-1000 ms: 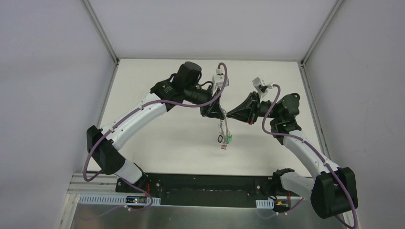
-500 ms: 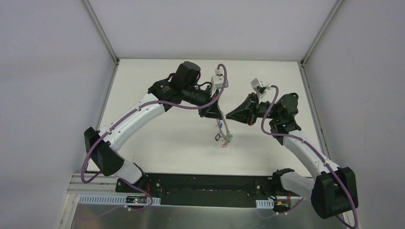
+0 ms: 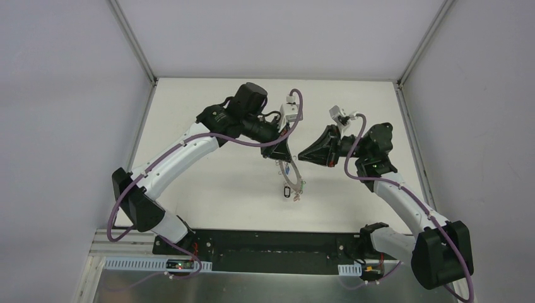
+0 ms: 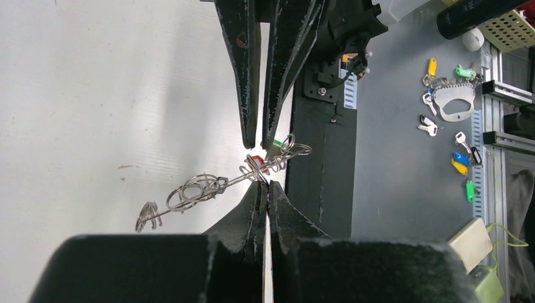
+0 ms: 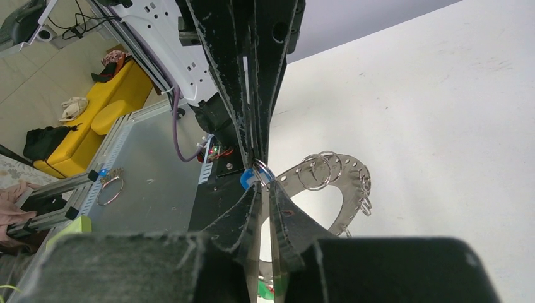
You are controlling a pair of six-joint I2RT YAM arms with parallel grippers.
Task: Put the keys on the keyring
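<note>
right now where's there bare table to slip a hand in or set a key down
Free: the table between the left arm and the keyring; also between keyring and right arm. Crowded at centre, where both jaws sit at the keyring.

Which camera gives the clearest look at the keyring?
The right wrist view: the keyring shows its flat face, centre hole and rim loops. The left wrist view sees the keyring edge-on; the top view shows it only small.
</note>
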